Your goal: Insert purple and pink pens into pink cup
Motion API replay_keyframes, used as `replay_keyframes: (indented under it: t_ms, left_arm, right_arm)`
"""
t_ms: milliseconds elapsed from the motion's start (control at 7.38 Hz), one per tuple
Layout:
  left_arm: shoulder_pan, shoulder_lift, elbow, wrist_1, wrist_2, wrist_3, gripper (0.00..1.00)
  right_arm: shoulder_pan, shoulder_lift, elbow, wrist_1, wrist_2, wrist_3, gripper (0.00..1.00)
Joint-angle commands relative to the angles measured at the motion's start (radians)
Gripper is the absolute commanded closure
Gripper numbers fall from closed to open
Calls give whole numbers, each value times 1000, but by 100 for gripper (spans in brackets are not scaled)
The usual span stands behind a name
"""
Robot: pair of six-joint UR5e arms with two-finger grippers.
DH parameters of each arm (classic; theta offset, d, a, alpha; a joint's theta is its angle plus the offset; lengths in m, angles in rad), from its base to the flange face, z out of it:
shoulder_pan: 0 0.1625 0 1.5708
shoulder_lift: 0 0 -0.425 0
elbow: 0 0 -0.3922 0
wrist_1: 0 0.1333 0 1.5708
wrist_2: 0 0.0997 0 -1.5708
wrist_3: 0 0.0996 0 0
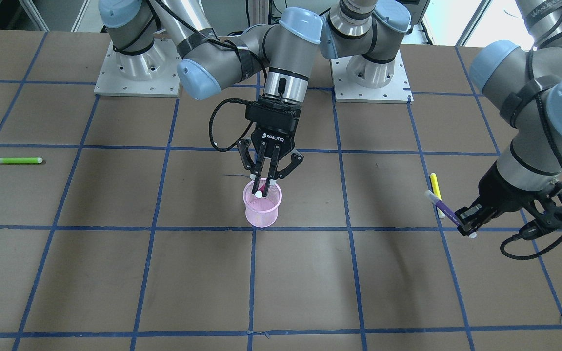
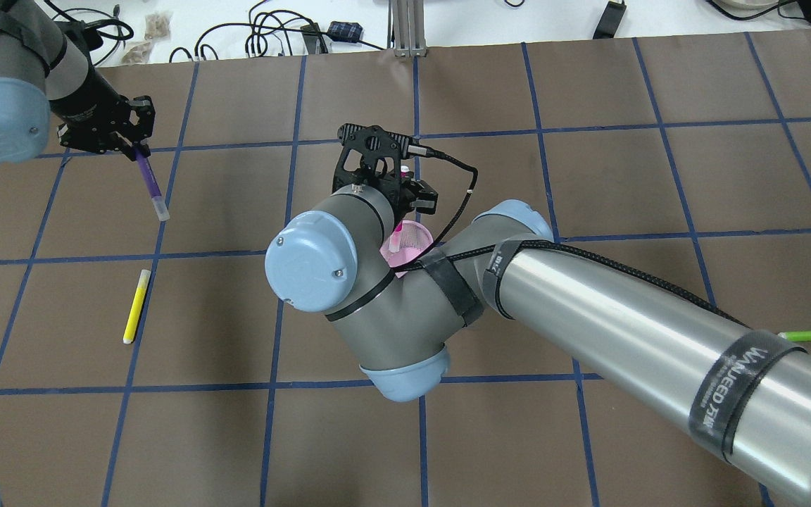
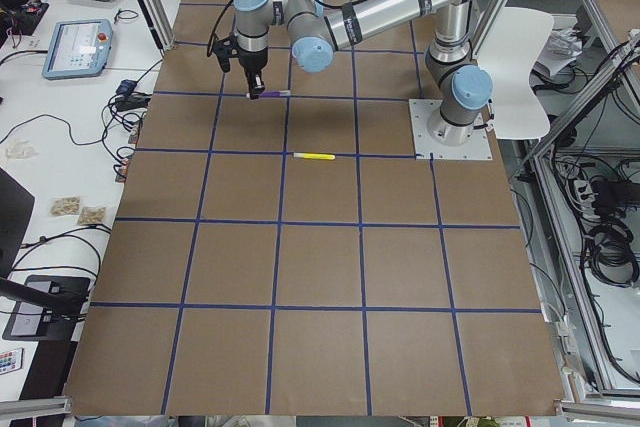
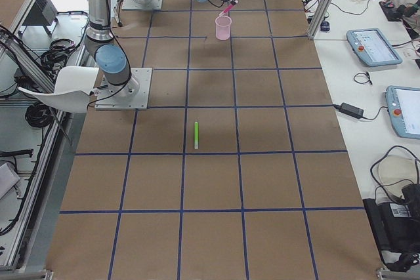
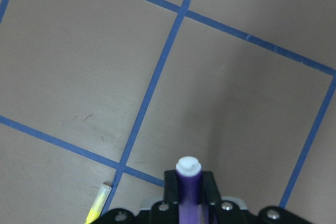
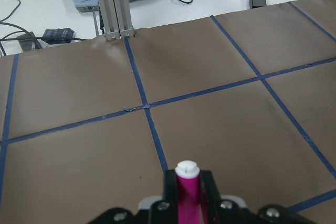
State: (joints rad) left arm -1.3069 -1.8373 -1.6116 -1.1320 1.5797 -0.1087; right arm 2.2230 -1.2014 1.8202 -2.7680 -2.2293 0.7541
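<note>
- Two pens are held: right fingers (image 1: pixel 262 170) clamp the pink pen (image 6: pixel 188 198) over the pink cup (image 1: pixel 262 210).
- Left fingers (image 5: pixel 208 188) clamp the purple pen (image 1: pixel 443 207) near a yellow pen (image 1: pixel 436 187).

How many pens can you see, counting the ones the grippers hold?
4. Pink pen in the right gripper over the cup; purple pen in the left gripper; yellow pen lying near it; green pen lying on the robot's right. None seem hidden.
</note>
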Motion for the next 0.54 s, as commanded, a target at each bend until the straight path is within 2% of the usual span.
replay_keyframes:
  t_ms: [0, 271, 406]
  left_arm:
    - [-9, 3, -7, 12, -1, -25, 100]
    - [-32, 4, -7, 18, 3, -34, 100]
    - [-49, 6, -8, 24, 9, -32, 100]
  right_arm:
    - [-12, 19, 10, -2, -15, -1, 100]
    - [-22, 29, 10, -2, -10, 43, 98]
    - [-20, 34, 11, -2, -3, 45, 90]
